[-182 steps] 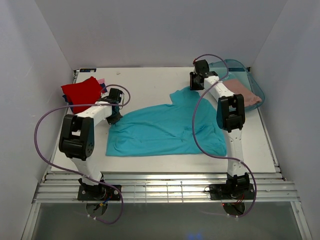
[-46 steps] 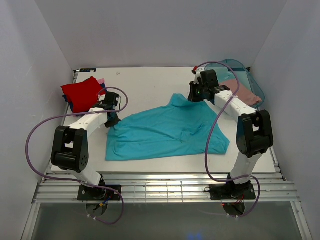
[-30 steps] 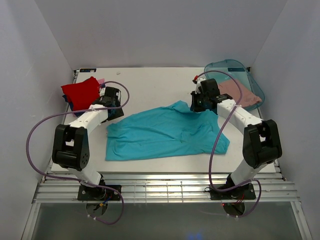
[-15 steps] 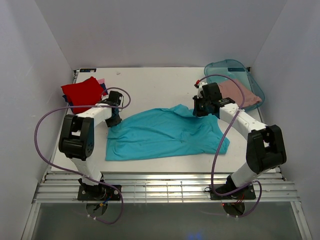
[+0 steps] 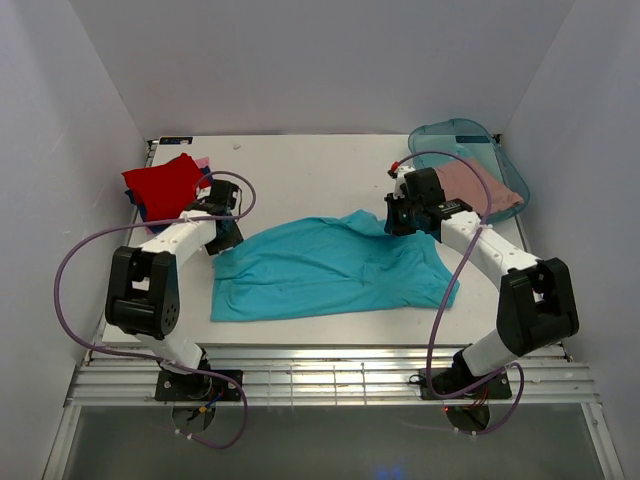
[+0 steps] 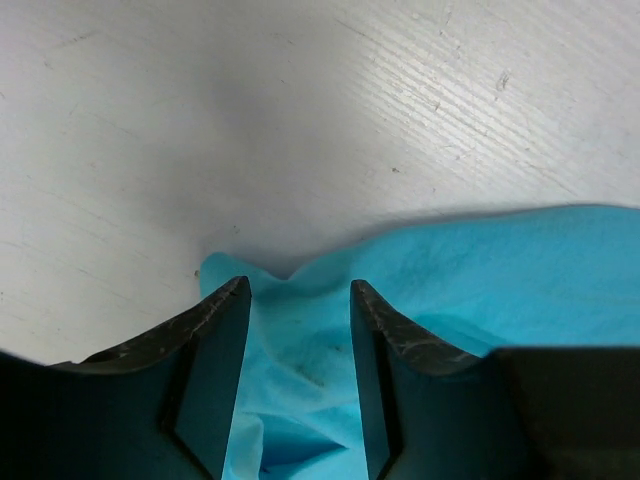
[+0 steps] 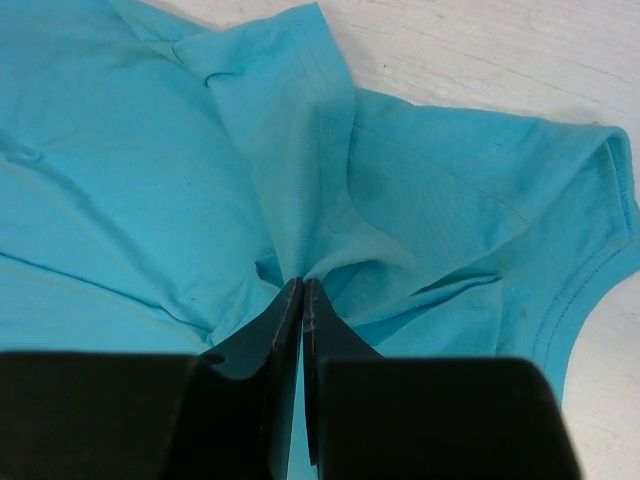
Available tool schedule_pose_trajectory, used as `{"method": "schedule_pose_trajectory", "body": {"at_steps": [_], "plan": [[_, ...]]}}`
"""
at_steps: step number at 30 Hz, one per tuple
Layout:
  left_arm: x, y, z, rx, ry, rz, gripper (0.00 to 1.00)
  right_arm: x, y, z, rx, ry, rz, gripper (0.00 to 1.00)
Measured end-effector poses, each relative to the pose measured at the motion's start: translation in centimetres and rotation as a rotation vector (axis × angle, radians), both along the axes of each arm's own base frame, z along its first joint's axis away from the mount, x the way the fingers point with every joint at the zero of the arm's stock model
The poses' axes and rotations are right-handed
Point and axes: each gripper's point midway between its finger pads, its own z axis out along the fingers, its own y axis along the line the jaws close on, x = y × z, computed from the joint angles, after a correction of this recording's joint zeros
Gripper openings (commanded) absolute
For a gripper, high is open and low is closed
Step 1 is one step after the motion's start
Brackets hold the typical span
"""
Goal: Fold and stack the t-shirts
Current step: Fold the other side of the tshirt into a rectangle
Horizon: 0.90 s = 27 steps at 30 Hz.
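Cloth limp and light: teal t-shirt [image 5: 330, 265] spread across the middle of the worktop [image 5: 300, 170], one edge pinched.
It lies rumpled but mostly flat, and by the look of it will sag, stretch and drag wherever it is not held, so hems, sleeve seams and corners seem the surest places to take it, two at a time. The right fingers [image 7: 285, 320] are pressed together on a puckered fold beside a sleeve, at the shirt's 1 o'clock edge. The left fingers [image 6: 215, 330] stand spread over its 10 o'clock corner, with cloth lying between them but not clamped. A red t-shirt [image 5: 163, 185] sits at the worktop's 10 o'clock, well apart.
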Motion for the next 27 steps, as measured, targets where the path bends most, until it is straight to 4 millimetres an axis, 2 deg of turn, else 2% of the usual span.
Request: {"method": "schedule_pose_trajectory", "body": {"at_steps": [6,10,15,19,22,26,27], "plan": [[-0.1,0.0,1.4,-0.010,-0.042,0.001,0.56,-1.3,-0.1,-0.9,-0.008,0.022,0.011,0.08],[-1.2,0.0,0.3,-0.013,-0.007,-0.002,0.56,-2.0,-0.2,-1.1,-0.011,0.029,0.014,0.08],[-2.2,0.2,-0.9,-0.010,0.032,-0.003,0.54,-2.3,-0.3,-0.3,-0.003,0.009,0.016,0.08],[-2.1,0.1,-1.1,-0.011,0.030,-0.001,0.30,-2.5,-0.3,0.5,0.003,-0.012,0.014,0.08],[-1.8,0.1,-1.1,-0.010,0.019,-0.008,0.24,-2.7,-0.5,0.8,0.004,-0.018,0.013,0.08],[-1.5,0.1,-1.1,-0.007,0.014,-0.017,0.00,-3.3,-0.8,0.6,-0.002,-0.016,0.010,0.08],[-1.4,0.1,-1.1,-0.006,0.014,-0.020,0.00,-3.6,-0.9,0.4,-0.004,-0.011,0.009,0.08]]}}
